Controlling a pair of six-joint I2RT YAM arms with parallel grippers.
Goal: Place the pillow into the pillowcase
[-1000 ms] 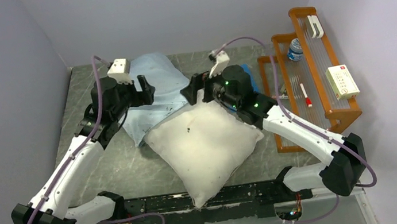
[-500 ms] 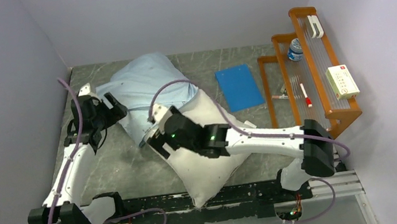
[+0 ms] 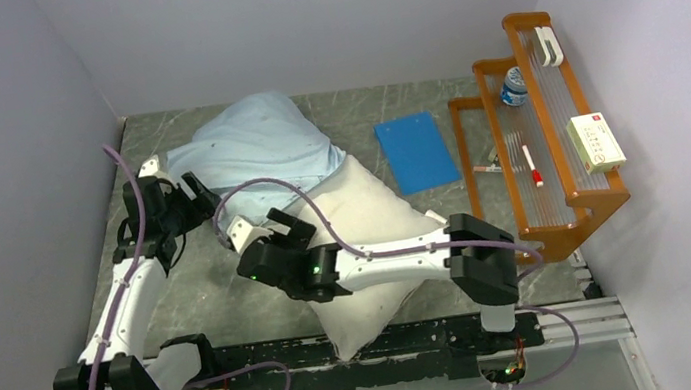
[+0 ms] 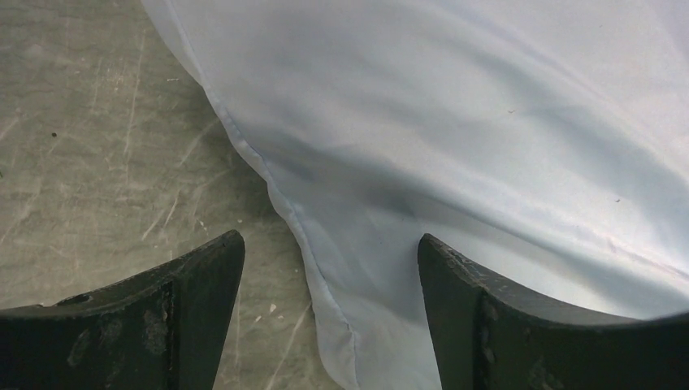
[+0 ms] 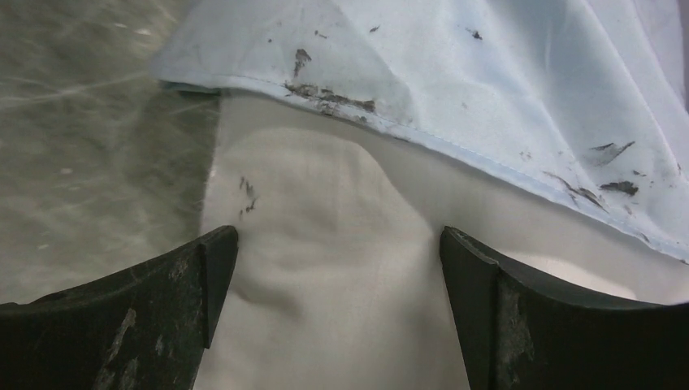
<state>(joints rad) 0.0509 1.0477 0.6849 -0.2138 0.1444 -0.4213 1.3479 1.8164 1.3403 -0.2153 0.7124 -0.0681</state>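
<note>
Bedding work at mid-stage: a large plump off-white fabric pillow [image 3: 378, 241] lay diagonally on the grey marbled surface [image 3: 203, 294]. Its far end was tucked under the hem of a thin, wrinkled light blue cloth pillowcase [image 3: 254, 146], and most of its body was outside, toward the near edge. Both pairs of jaws stood released, gripping nothing. The left jaws straddled the pillowcase's seamed edge low over the surface, and the right jaws were spread over the pillow's left corner, just short of the smudged hem. Done well, the step probably called for the left jaws to pinch only the upper layer and lift the mouth while the right jaws pressed the corner in beneath it; catching both layers would likely seal the opening. Half a second earlier the right arm [image 3: 400, 253] had lain higher across the pillow. It had since swung down toward that corner, while the left arm [image 3: 123, 295] had hardly moved.
</note>
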